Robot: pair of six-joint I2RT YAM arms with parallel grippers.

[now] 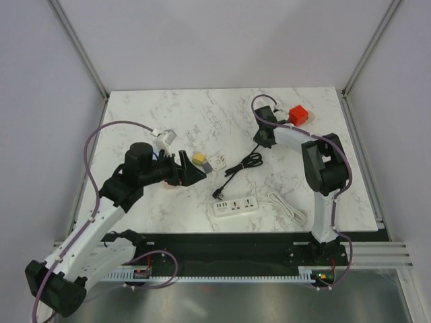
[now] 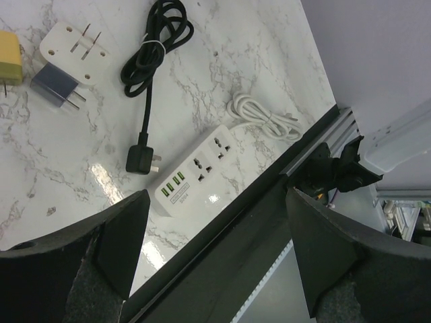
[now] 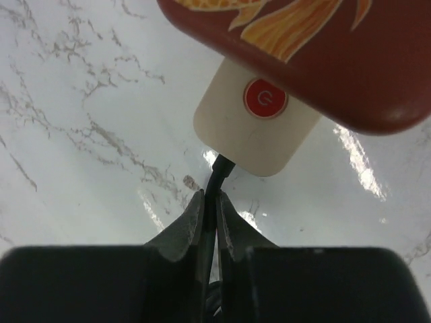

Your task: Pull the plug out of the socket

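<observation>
Lying loose: three adapters (image 2: 59, 64), one power strip (image 2: 195, 169).

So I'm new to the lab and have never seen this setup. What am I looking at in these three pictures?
Two robot arms are bolted at the near edge of a marble table. One picture looks down from above; the other two come from cameras on each wrist. On the table lie a white power strip with a black plug beside it, loose adapters and a red cube socket. The left pincer hangs open, holding nothing. The right pincer is shut on a thin black cable that runs into the cream base of the red cube.
</observation>
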